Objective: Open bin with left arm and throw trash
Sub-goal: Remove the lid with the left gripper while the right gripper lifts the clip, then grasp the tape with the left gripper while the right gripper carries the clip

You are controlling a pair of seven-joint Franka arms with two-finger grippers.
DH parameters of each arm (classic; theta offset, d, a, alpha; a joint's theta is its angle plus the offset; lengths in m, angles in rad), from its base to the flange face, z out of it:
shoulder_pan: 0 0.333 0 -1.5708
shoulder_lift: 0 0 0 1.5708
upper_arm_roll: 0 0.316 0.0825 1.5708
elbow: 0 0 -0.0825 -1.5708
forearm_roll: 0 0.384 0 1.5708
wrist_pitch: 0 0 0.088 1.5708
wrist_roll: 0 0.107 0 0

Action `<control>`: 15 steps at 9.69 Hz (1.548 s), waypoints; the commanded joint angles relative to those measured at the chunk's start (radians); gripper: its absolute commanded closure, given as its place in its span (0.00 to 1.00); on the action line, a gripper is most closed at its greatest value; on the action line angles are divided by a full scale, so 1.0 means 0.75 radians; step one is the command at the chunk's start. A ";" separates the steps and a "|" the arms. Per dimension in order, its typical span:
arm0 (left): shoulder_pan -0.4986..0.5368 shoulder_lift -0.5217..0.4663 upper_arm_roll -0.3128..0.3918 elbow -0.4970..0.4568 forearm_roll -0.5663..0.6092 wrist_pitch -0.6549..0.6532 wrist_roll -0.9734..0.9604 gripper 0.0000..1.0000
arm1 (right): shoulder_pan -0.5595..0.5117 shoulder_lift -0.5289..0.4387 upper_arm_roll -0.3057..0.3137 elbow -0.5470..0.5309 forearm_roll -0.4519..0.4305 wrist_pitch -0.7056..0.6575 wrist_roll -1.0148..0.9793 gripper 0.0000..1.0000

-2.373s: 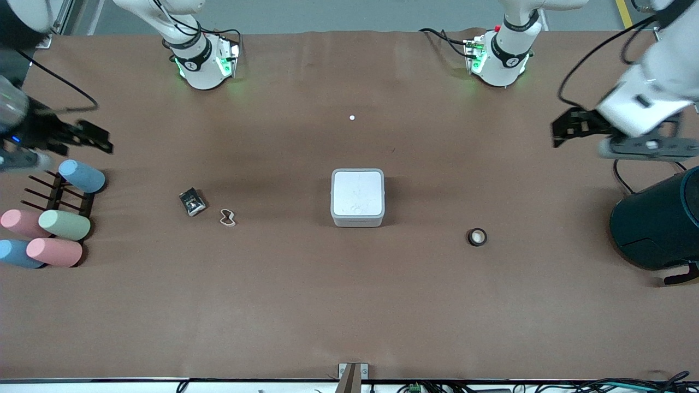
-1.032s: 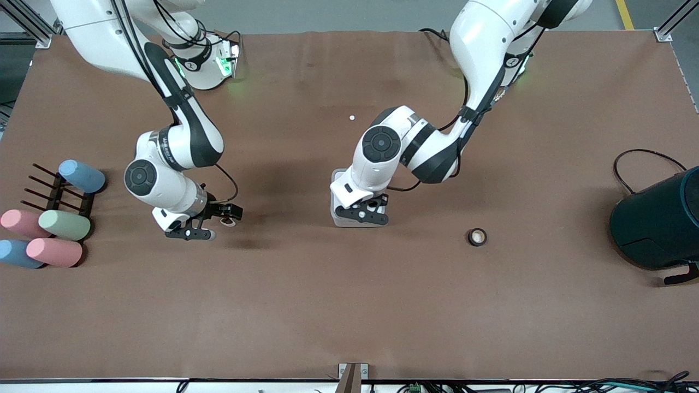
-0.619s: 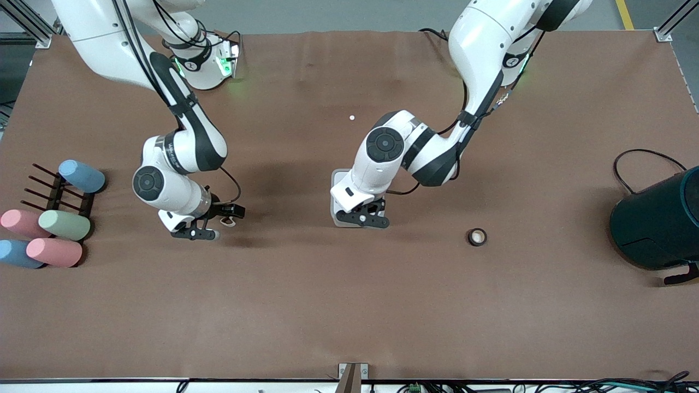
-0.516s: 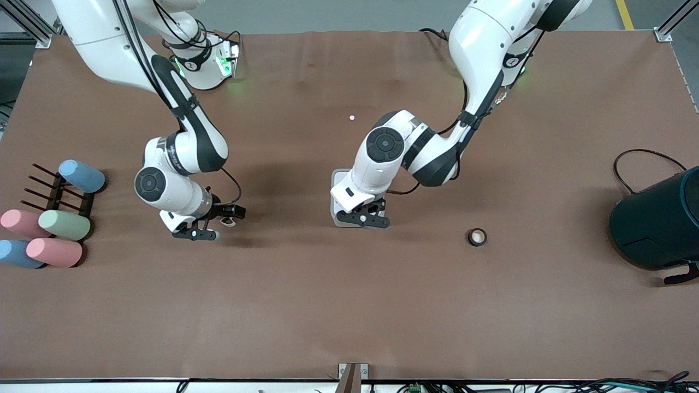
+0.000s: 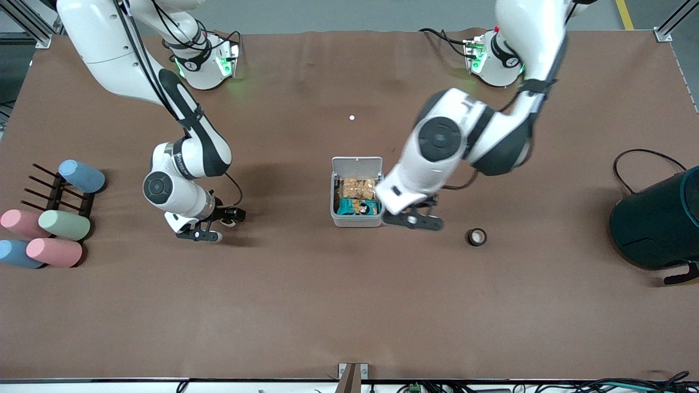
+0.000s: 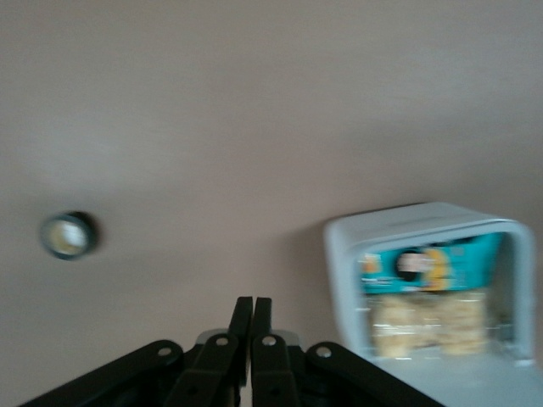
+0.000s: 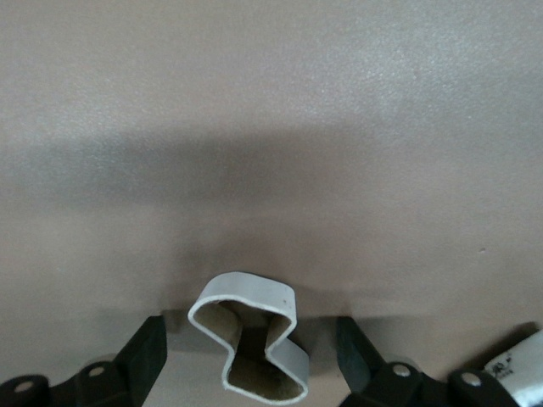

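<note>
The left tool (image 5: 413, 220) hangs with its fingers (image 6: 251, 339) pressed together and nothing between them, over the worktop (image 5: 349, 305) just beside the bin (image 5: 356, 221), between it and the black ring with a beige centre (image 5: 477, 237). The bin's lid (image 5: 357, 164) stands raised at the edge nearest the robots' bases, and snack packets (image 5: 357, 195) in orange and teal show inside. The right tool (image 5: 214, 225) is down at the worktop toward the right arm's end, its fingers (image 7: 140, 356) spread wide on either side of the whitish twisted loop (image 7: 250, 339), not touching it. A corner of the crumpled black packet (image 7: 517, 360) shows just beside that tool. Pastel cylinders (image 5: 52, 232) lie by a dark rack (image 5: 57, 191) at that end, and a dark teal drum (image 5: 658, 221) stands at the left arm's end.
</note>
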 commanded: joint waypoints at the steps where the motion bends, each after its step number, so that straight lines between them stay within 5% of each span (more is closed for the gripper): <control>1: 0.184 0.012 -0.014 -0.082 0.011 0.015 0.244 0.63 | 0.015 -0.034 -0.003 -0.038 -0.014 -0.005 0.027 0.61; 3: 0.303 0.043 -0.016 -0.172 0.011 0.078 0.442 0.23 | 0.011 -0.036 -0.001 -0.035 -0.012 -0.007 0.056 0.95; 4: 0.331 0.035 -0.016 -0.270 0.013 0.182 0.467 0.00 | 0.013 -0.038 -0.001 -0.027 -0.012 -0.013 0.090 1.00; 6: 0.340 0.035 -0.012 -0.428 0.035 0.376 0.516 0.00 | 0.019 -0.062 0.009 0.046 -0.008 -0.093 0.324 1.00; 10: 0.379 0.059 -0.014 -0.602 0.139 0.637 0.531 0.00 | 0.270 -0.097 0.010 0.448 0.004 -0.616 0.957 1.00; 13: 0.395 0.115 -0.009 -0.669 0.143 0.827 0.531 0.00 | 0.478 -0.087 0.012 0.661 0.078 -0.605 1.246 1.00; 14: 0.397 0.119 -0.009 -0.676 0.143 0.835 0.531 0.06 | 0.525 -0.075 0.010 0.700 0.104 -0.530 1.279 0.99; 15: 0.397 0.119 -0.009 -0.676 0.143 0.835 0.531 0.33 | 0.562 -0.065 0.009 0.703 0.109 -0.426 1.330 0.99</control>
